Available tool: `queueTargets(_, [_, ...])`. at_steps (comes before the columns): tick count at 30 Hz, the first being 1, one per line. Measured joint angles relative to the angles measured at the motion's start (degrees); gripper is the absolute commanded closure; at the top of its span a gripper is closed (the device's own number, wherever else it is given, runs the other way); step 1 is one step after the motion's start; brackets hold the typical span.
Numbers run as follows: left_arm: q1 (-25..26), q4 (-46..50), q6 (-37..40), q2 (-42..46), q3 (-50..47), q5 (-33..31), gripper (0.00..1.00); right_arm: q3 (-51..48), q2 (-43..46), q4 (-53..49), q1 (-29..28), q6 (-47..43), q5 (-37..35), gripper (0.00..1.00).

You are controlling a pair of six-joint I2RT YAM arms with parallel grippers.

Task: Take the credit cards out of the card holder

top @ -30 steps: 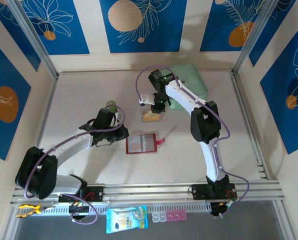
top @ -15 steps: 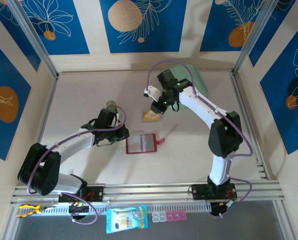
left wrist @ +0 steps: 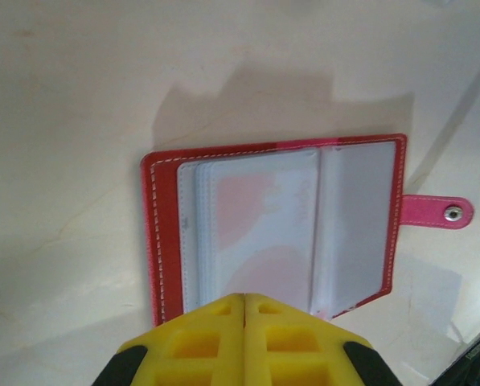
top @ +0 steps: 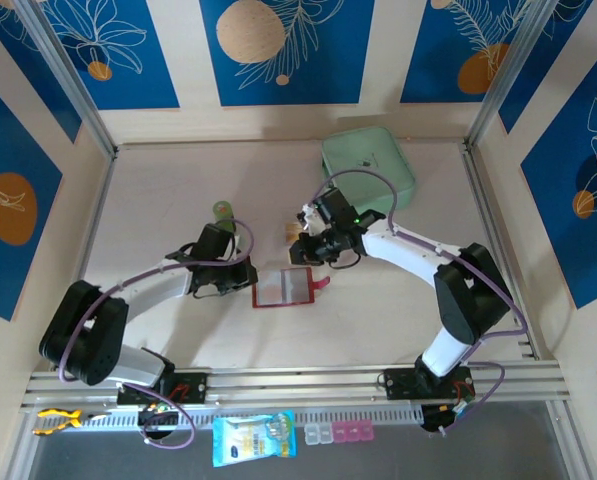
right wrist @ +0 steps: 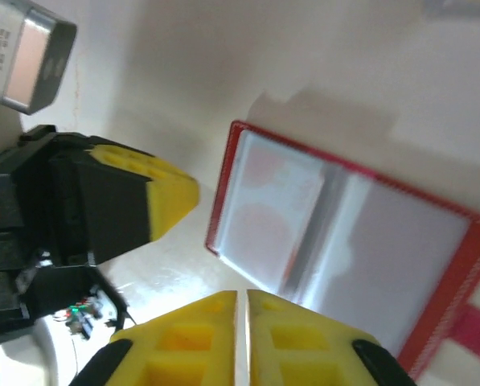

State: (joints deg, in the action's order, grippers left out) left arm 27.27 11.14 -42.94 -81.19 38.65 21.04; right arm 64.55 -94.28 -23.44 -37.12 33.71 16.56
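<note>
The card holder (top: 281,289) lies open on the table, dark red with pale clear sleeves and a pink snap tab (top: 321,284). A pinkish-and-white credit card (left wrist: 248,217) shows through a sleeve. A tan credit card (top: 292,233) lies on the table just beyond the holder, partly hidden by my right arm. My left gripper (top: 244,283) is shut and empty, its tip (left wrist: 245,297) at the holder's left edge. My right gripper (top: 300,254) hangs over the holder's far edge. Its fingers (right wrist: 241,297) are together with only a thin slit and nothing between them. The holder (right wrist: 344,233) lies below them.
A mint-green zip pouch (top: 368,165) lies at the back right. A small green object (top: 221,210) stands behind my left arm. The table's side walls and a front rail (top: 298,380) bound the area.
My right arm has swung from above the tan card down and nearer, to the holder's far edge. The left gripper has sunk slightly at the holder's left edge.
</note>
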Motion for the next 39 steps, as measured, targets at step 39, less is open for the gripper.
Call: queueTargets(39, [0.0,-1.0,1.5,-4.6,-2.2,-0.1,1.00,3.7,-16.0,6.3,-5.2,9.4,4.7,0.65])
